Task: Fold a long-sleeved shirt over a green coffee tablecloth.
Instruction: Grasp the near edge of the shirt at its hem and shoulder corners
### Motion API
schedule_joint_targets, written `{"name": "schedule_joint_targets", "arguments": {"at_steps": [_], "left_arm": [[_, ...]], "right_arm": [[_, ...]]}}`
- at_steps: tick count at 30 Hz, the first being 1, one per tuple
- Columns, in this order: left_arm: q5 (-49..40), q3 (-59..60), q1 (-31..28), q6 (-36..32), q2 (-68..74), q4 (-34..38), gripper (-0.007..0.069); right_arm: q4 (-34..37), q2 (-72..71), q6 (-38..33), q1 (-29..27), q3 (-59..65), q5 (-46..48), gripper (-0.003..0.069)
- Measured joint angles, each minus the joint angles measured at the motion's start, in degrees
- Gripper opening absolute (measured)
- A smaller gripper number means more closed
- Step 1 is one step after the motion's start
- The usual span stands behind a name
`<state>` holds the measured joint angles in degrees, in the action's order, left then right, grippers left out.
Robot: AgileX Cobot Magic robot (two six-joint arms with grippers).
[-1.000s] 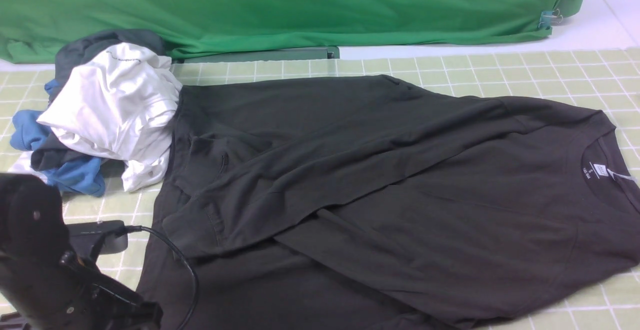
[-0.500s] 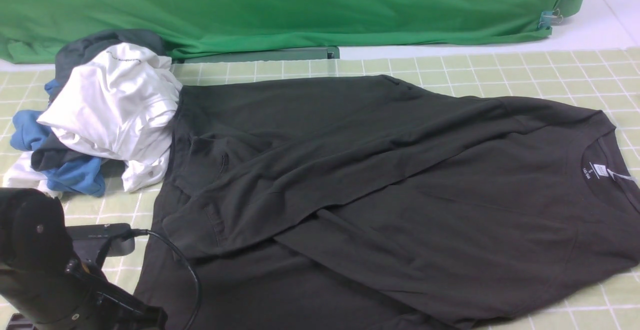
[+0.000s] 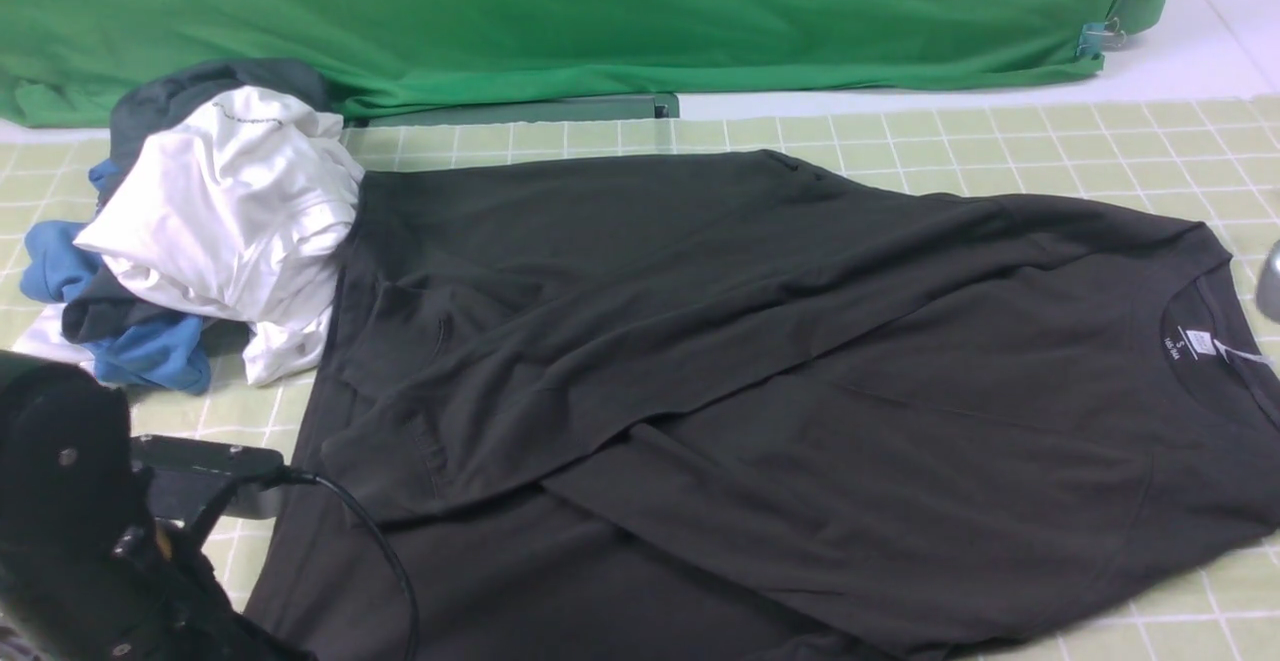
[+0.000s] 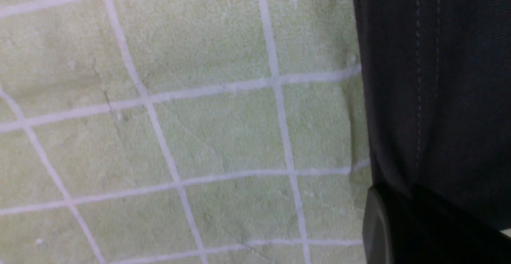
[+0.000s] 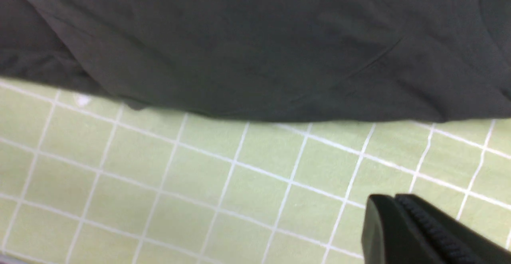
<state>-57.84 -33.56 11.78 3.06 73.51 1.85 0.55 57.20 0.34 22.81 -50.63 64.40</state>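
Since a second ago my left gripper (image 4: 403, 200) has gone from wide apart to fully closed. Its jaws now pinch the stitched hem of the large black cotton long-sleeved shirt (image 4: 439, 76). That near left corner of the hem has slid a little leftward over the pale yellow-green tablecloth (image 4: 179, 116) with its grid of thin white lines. My bulky black left arm (image 3: 70, 511) sits low at the near left, and a thin black cable (image 3: 375, 541) loops from it over the shirt's edge.

My right gripper (image 5: 395, 208) is closed on itself, hanging over the tablecloth near the shirt's edge and apart from it. A small grey rounded part (image 3: 1270, 281) has come into sight at the far right, just beside the collar; I cannot tell what it is.

The shirt lies spread across the middle of the tablecloth, hem toward my left and crew neck toward my right, where a small white neck label (image 3: 1200, 343) shows. A sleeve is folded diagonally across the body. At the far left, touching the hem, sits a crumpled pile: a white garment (image 3: 230, 211), a blue garment (image 3: 150, 356) and a dark grey garment (image 3: 190, 91) behind them. Plain bright green fabric (image 3: 600, 11) runs along the far side, with a small metal clip (image 3: 1098, 38) at its right end.
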Motion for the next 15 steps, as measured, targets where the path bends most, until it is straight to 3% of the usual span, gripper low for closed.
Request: {"name": "schedule_joint_targets", "arguments": {"at_steps": [9, 12, 15], "left_arm": [[-6.35, 0.00, 0.23, 0.81, -6.59, -0.55, 0.0004], [-6.69, 0.00, 0.23, 0.81, -8.34, -0.50, 0.0004], [-6.94, 0.00, 0.23, 0.81, -9.71, -0.08, 0.0004]], "right_arm": [[0.00, 5.90, -2.95, 0.00, 0.40, -0.39, 0.0031], [1.20, 8.01, -5.47, 0.00, 2.31, -1.92, 0.0069], [9.21, 10.61, -13.79, 0.00, 6.16, -4.13, 0.0229]]}}
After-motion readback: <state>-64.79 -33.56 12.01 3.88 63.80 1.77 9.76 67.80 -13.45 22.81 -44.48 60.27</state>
